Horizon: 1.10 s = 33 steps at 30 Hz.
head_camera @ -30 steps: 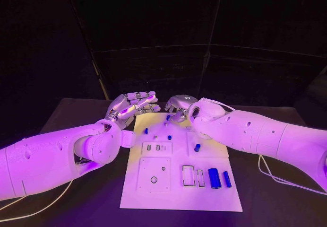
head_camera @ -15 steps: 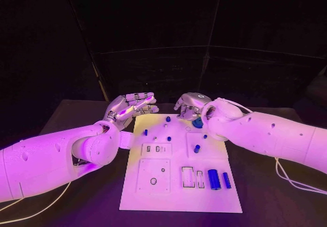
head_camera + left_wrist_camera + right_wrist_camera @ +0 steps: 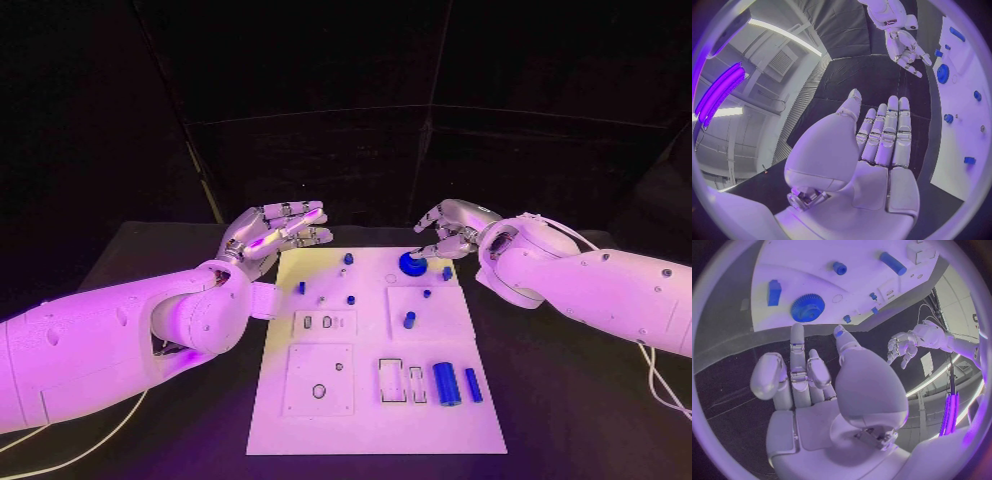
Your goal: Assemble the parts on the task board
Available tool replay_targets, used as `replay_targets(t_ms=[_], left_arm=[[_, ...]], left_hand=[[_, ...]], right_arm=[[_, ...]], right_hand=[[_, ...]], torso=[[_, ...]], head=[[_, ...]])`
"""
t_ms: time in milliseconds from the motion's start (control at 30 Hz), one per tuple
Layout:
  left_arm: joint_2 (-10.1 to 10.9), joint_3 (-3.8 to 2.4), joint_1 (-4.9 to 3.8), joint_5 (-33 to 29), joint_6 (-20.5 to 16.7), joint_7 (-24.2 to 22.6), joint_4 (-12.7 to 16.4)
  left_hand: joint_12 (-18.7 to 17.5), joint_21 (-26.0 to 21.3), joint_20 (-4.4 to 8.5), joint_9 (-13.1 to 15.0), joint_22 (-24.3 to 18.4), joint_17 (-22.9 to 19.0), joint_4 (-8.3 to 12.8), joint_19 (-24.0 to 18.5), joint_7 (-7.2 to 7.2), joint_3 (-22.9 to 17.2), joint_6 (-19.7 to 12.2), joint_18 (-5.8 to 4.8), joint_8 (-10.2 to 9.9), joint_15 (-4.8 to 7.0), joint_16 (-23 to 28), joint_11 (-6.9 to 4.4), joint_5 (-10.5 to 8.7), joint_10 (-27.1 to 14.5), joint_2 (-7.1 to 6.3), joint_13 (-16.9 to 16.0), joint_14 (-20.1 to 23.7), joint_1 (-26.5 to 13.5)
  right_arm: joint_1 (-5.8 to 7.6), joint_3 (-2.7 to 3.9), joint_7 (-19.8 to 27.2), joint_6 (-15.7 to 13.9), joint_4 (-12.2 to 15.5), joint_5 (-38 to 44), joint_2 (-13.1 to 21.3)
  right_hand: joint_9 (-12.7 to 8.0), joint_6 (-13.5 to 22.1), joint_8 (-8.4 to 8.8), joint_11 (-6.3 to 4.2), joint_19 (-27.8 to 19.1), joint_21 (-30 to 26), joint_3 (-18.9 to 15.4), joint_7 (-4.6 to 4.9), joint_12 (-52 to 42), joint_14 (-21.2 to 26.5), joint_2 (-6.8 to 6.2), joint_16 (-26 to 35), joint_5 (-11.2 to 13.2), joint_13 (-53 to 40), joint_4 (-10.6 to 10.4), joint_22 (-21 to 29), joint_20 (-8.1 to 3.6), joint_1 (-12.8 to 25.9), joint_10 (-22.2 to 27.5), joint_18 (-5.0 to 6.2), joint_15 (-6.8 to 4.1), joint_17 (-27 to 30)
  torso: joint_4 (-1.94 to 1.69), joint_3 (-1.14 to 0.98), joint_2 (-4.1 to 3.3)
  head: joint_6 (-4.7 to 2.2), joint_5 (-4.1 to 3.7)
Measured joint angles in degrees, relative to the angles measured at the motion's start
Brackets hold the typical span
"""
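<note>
The white task board (image 3: pixel 378 425) lies in the middle of the table. A blue gear (image 3: pixel 414 265) sits on its far right part, also the blue gear (image 3: pixel 807 308) and blue gear (image 3: pixel 942 73). My right hand (image 3: pixel 450 229) hovers just beyond and to the right of the gear, fingers apart, holding nothing; its fingertips (image 3: pixel 797 332) stop short of the gear. My left hand (image 3: pixel 274 229) hangs over the board's far left corner, flat and open with an empty palm (image 3: pixel 879 150). Two blue cylinders (image 3: pixel 447 384) lie near the board's front right.
Several small blue pegs (image 3: pixel 408 320) stand on the board's far half. A blue block (image 3: pixel 774 292) lies beside the gear. Rectangular slots (image 3: pixel 392 378) and a square plate (image 3: pixel 320 379) mark the near half. Black table (image 3: pixel 577 400) surrounds the board.
My right hand has drawn back to the right off the board's far end, leaving the blue gear uncovered on the board. The left hand has hardly moved.
</note>
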<state>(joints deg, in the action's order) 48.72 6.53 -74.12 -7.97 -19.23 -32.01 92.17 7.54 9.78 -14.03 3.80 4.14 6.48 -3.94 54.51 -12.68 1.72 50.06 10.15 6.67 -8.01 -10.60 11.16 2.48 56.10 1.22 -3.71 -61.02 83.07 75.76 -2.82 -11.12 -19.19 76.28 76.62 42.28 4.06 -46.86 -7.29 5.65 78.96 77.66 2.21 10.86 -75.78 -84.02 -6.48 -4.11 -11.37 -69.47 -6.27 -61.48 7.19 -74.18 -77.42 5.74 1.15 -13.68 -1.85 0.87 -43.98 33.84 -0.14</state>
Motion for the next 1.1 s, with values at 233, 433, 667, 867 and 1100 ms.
replay_targets(t_ms=[233,433,667,867,1100], left_arm=[[-0.48,0.00,0.00,0.00,0.13,0.00,-0.59],[-0.66,0.00,0.00,0.00,0.21,0.00,-0.95],[-0.83,0.00,0.01,0.00,0.29,0.00,-1.16],[-0.89,0.00,0.02,0.00,0.36,0.00,-1.32],[-0.97,0.00,0.03,0.00,0.43,0.00,-1.44]], left_hand=[[0.00,0.00,0.00,0.00,0.00,0.00,0.16,0.00,0.00,0.16,0.00,0.00,0.00,0.00,0.00,0.00,0.00,0.00,0.00,0.00,0.00,0.00],[0.00,0.00,0.00,0.00,0.01,0.00,0.16,0.00,0.00,0.16,0.00,0.00,0.00,0.00,0.00,0.00,0.00,0.00,0.16,0.00,0.00,-0.16],[0.00,0.00,0.00,0.00,0.01,0.00,0.16,0.00,0.00,0.16,0.00,0.00,0.00,0.00,0.00,0.00,0.00,0.00,0.22,0.00,0.00,-0.22],[0.00,0.00,0.00,0.00,0.01,0.00,0.16,0.00,0.00,0.16,0.00,0.00,0.00,0.00,0.00,0.00,0.00,0.00,0.22,0.00,0.00,-0.22],[0.00,0.00,0.00,0.00,0.01,0.00,0.16,0.00,0.00,0.16,0.00,0.00,0.00,0.00,0.00,0.00,0.00,0.00,0.22,0.00,0.00,-0.22]], right_arm=[[-0.10,0.00,-1.88,2.23,-1.69,-1.03,-1.83],[-0.19,0.00,-3.76,4.74,-3.01,-1.20,-2.79],[-0.53,-0.01,-5.40,7.04,-3.99,-0.89,-3.59],[-0.74,-0.02,-6.34,8.52,-4.39,-0.27,-3.80],[-0.93,-0.02,-6.84,9.49,-4.46,0.24,-4.00]], right_hand=[[-0.05,2.35,-0.90,0.51,3.64,4.47,-3.50,0.32,-0.55,0.08,0.08,0.00,0.22,-0.81,-3.50,-8.93,0.27,-2.62,1.06,-1.39,0.08,-0.28],[-0.05,2.74,-1.64,0.28,4.82,6.82,-3.38,0.33,0.21,0.08,0.64,0.00,-0.22,0.16,-4.05,-13.44,0.27,-4.68,1.80,-2.23,0.08,-0.41],[0.07,2.78,-2.78,0.28,4.82,6.82,-1.72,0.04,0.21,0.08,0.99,0.00,-0.78,-0.55,-3.52,-13.46,0.28,-7.35,1.79,-2.23,0.08,-0.47],[0.16,1.90,-3.80,-0.13,4.94,7.04,-0.84,-0.31,-1.25,0.08,1.54,0.00,-1.04,-2.64,-2.78,-13.46,0.15,-8.47,0.46,-2.21,0.08,-0.50],[0.12,1.51,-4.47,-0.02,5.02,7.53,-0.53,-0.30,-9.88,0.08,1.61,0.00,-1.04,-5.49,-2.47,-13.45,0.07,-8.55,-6.32,-2.21,0.08,-0.58]], torso=[[0.03,-0.05,-0.01],[0.01,0.03,-0.01],[0.01,0.07,0.02],[-0.02,0.08,0.04],[-0.02,0.08,0.04]], head=[[0.32,-0.26],[0.51,-0.46],[0.49,-0.75],[0.61,-0.77],[0.75,-0.78]])
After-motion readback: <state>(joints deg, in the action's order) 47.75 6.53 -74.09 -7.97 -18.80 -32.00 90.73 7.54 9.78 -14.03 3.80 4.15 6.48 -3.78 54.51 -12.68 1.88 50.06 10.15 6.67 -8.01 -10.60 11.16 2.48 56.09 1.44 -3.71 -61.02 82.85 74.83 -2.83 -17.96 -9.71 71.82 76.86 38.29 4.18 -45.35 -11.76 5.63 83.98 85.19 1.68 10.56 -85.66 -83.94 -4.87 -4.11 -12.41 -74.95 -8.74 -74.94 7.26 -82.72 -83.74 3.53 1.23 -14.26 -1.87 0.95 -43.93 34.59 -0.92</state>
